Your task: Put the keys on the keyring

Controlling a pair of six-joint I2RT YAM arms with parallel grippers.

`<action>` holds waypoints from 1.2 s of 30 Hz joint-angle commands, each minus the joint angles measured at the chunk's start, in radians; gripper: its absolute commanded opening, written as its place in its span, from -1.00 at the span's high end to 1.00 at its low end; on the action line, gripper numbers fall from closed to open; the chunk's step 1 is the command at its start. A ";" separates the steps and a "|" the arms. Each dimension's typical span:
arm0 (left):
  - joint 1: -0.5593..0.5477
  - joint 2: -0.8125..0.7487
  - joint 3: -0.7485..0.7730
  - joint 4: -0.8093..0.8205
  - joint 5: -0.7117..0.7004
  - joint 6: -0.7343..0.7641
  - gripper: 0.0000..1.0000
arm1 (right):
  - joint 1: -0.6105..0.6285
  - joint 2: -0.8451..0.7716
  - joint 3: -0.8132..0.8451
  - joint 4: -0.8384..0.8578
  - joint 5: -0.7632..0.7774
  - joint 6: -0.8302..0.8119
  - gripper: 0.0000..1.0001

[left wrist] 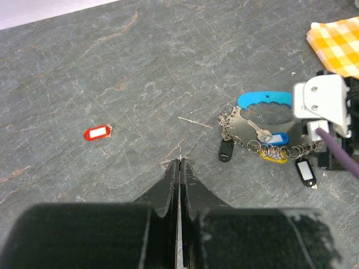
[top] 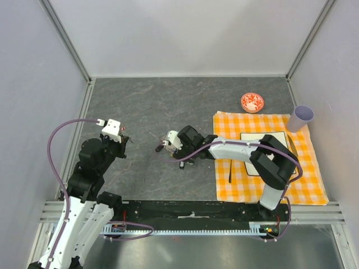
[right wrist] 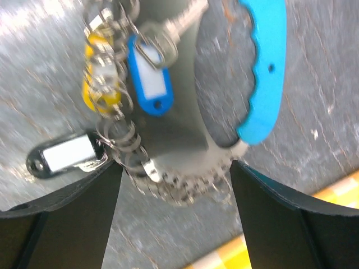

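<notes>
Grey chain makes up the keyring [right wrist: 266, 73], which lies with a cyan-handled metal blade on the slate table [top: 168, 101] directly under the right gripper [right wrist: 174, 174]. That gripper's 2 fingers [right wrist: 269, 213] stand wide apart and clamp nothing. The near end of the chain loop sits in the gap between their tips, and the cyan handle curves away ahead on the right finger's side.

Ahead of this gripper, inside the loop, a blue-tagged key [right wrist: 148, 78] lies with its tag against the small rings strung on the chain, its metal blade pointing further forward. A yellow tag [right wrist: 98, 84] lies just past those rings on the left finger's side. A black-and-white tag [right wrist: 64, 156] lies outside the loop, close to the left fingertip. An orange checked cloth [top: 314, 179] lies behind the gripper, under its arm.

The left gripper [left wrist: 179, 162] is closed, finger against finger with nothing between, high over bare table. The keyring lies ahead and to its right, well apart from it. 1 black tag [left wrist: 226, 150] lies just outside the chain on the side nearest this gripper. A red tag [left wrist: 97, 133] lies ahead and to its left, far from the other pieces.
</notes>
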 commanded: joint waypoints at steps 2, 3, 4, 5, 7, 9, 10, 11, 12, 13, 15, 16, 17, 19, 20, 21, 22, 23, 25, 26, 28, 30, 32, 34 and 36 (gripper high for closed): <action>0.000 -0.030 -0.004 0.025 -0.017 -0.029 0.96 | 0.041 0.074 0.097 0.174 0.012 0.115 -0.69; 0.000 -0.033 -0.005 0.023 -0.019 -0.029 0.96 | 0.041 0.083 0.105 0.198 0.021 0.128 -0.69; -0.001 -0.035 -0.005 0.025 -0.020 -0.029 0.96 | 0.041 0.109 0.114 0.221 0.030 0.139 -0.67; 0.000 -0.038 -0.005 0.026 -0.022 -0.029 0.96 | 0.041 0.123 0.149 0.232 0.039 0.156 -0.66; 0.000 -0.041 -0.008 0.025 -0.028 -0.028 0.96 | 0.041 0.158 0.203 0.228 0.067 0.167 -0.65; 0.000 -0.042 -0.008 0.025 -0.031 -0.029 0.96 | 0.041 0.159 0.217 0.231 0.088 0.184 -0.66; 0.000 -0.041 -0.008 0.026 -0.031 -0.028 0.96 | 0.041 0.153 0.222 0.231 0.102 0.188 -0.65; 0.000 -0.041 -0.008 0.025 -0.031 -0.029 0.96 | 0.041 0.142 0.220 0.219 0.107 0.187 -0.66; 0.000 -0.042 -0.008 0.026 -0.031 -0.028 0.96 | 0.038 0.121 0.217 0.206 0.110 0.184 -0.65; 0.000 -0.042 -0.008 0.025 -0.031 -0.029 0.96 | 0.035 0.105 0.212 0.193 0.110 0.182 -0.65; -0.001 -0.039 -0.008 0.028 -0.030 -0.028 0.96 | 0.024 0.058 0.199 0.145 0.099 0.181 -0.65; 0.000 -0.038 -0.008 0.029 -0.028 -0.029 0.96 | 0.020 0.039 0.182 0.130 0.088 0.181 -0.64; 0.000 -0.039 -0.010 0.028 -0.026 -0.029 0.96 | 0.006 0.024 0.168 0.102 0.082 0.181 -0.64; 0.000 -0.036 -0.008 0.029 -0.023 -0.029 0.96 | -0.016 -0.018 0.128 0.078 0.067 0.190 -0.55; -0.001 -0.038 -0.008 0.029 -0.022 -0.029 0.96 | -0.043 -0.030 0.114 0.056 0.041 0.196 -0.52; -0.001 -0.039 -0.008 0.026 -0.022 -0.028 0.96 | -0.057 -0.047 0.104 0.042 0.026 0.205 -0.44; -0.001 -0.038 -0.008 0.029 -0.022 -0.029 0.96 | -0.069 -0.051 0.084 0.033 0.009 0.227 -0.40; -0.001 -0.039 -0.008 0.029 -0.020 -0.029 0.96 | -0.089 -0.059 0.073 0.021 -0.022 0.234 -0.35; 0.000 -0.036 -0.008 0.030 -0.017 -0.029 0.96 | -0.102 -0.068 0.044 0.022 -0.048 0.263 -0.18; 0.000 -0.036 -0.010 0.031 -0.014 -0.028 0.96 | -0.115 -0.070 0.035 0.022 -0.060 0.274 -0.11; -0.001 -0.036 -0.008 0.031 -0.013 -0.029 0.96 | -0.131 -0.064 0.016 0.025 -0.119 0.297 0.03; 0.000 -0.036 -0.008 0.033 -0.010 -0.029 0.96 | -0.146 -0.052 0.008 0.028 -0.170 0.302 0.08; 0.000 -0.036 -0.008 0.033 -0.008 -0.031 0.96 | -0.149 -0.042 -0.001 0.031 -0.180 0.300 0.10; 0.000 -0.036 -0.008 0.033 -0.008 -0.031 0.96 | -0.149 -0.027 -0.005 0.036 -0.209 0.297 0.13; 0.000 -0.035 -0.010 0.034 -0.003 -0.031 0.96 | -0.151 -0.016 -0.013 0.042 -0.241 0.294 0.15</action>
